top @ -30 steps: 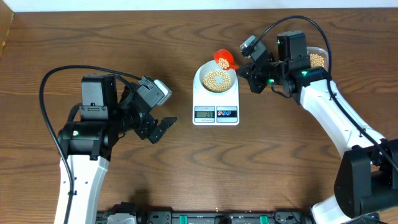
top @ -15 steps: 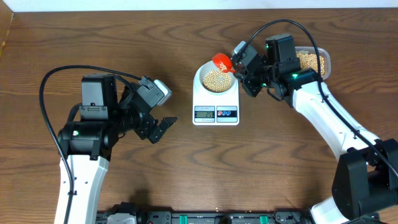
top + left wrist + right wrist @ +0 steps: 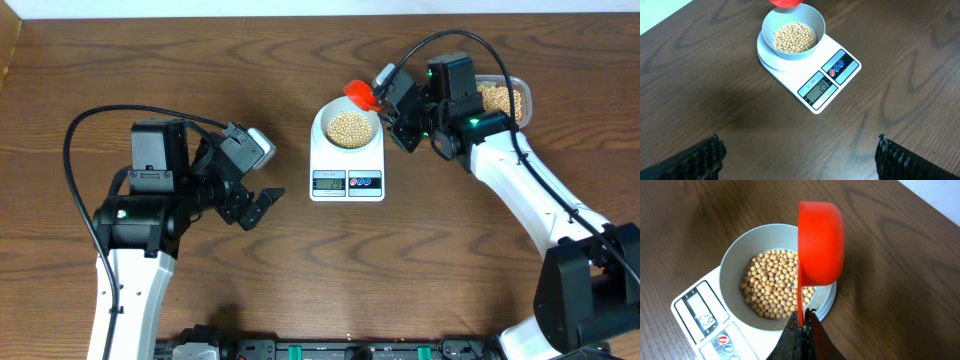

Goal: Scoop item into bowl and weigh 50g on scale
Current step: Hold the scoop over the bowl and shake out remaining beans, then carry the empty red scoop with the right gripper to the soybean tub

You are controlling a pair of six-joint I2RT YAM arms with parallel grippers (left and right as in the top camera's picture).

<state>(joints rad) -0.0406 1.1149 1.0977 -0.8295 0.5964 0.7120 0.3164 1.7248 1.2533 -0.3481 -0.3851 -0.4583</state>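
The scale (image 3: 347, 170) lies on the table (image 3: 300, 280) with its display and three round buttons on the front edge; the digits show a number in the twenties. The bowl (image 3: 347, 128) stands on the back part of the scale, behind the display, and covers most of the platform. The beans (image 3: 347, 127) lie in a loose heap across the bowl's bottom, with its inner wall bare above them. A red scoop (image 3: 360, 94) hangs above the scale's back right corner, over the bowl's rim and not touching it. It is turned on its side, so the right wrist view shows its rounded back and its thin edge. The right gripper (image 3: 392, 102), just right of the scale's back end, is clamped fully closed on the scoop's handle, which runs down between its fingers (image 3: 790, 342). The left gripper (image 3: 257, 206) hovers above the table left of the scale, about level with the display. Its jaws are spread wide and hold nothing; in its own view only bare table shows between the two fingertips (image 3: 710, 152). A clear tub (image 3: 522, 100) with more beans sits well to the right of the scale's back end, partly hidden by the right arm.
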